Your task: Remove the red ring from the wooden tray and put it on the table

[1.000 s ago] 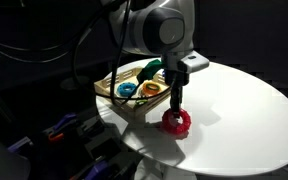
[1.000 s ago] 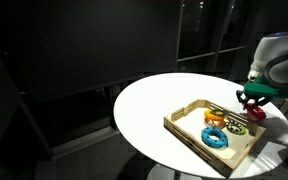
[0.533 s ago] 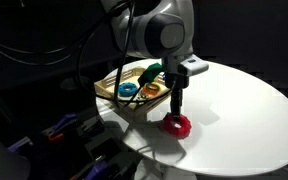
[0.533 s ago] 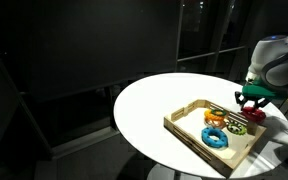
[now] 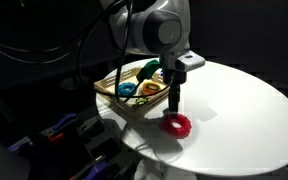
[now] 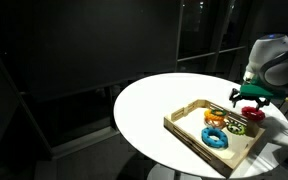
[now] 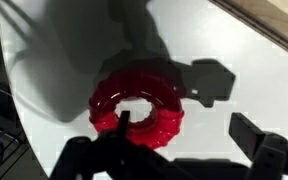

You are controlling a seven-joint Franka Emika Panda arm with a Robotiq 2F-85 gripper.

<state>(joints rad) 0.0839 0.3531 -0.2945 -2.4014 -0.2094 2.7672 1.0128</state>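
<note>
The red ring [image 5: 175,124] lies flat on the white table [image 5: 246,108], just beside the wooden tray [image 5: 110,87]. My gripper [image 5: 172,103] hangs open a little above the red ring and holds nothing. In the wrist view the red ring [image 7: 166,112] sits below my gripper [image 7: 184,124]; one finger [image 7: 124,118] is over the ring's hole and the other finger [image 7: 252,134] stands outside the ring over bare table [image 7: 229,55]. From the other side my gripper [image 6: 248,100] is beyond the wooden tray [image 6: 184,128], and the red ring [image 6: 254,115] shows only in part.
The tray holds a blue ring [image 5: 126,90], an orange ring [image 5: 150,92] and a green piece [image 5: 149,70]. The blue ring [image 6: 215,138] lies nearest the tray's front. The table edge [image 5: 149,150] runs close to the red ring. Dark surroundings and cables lie beyond the table.
The gripper has opened, let go of the red ring and risen slightly. The ring has settled flat on the table.
</note>
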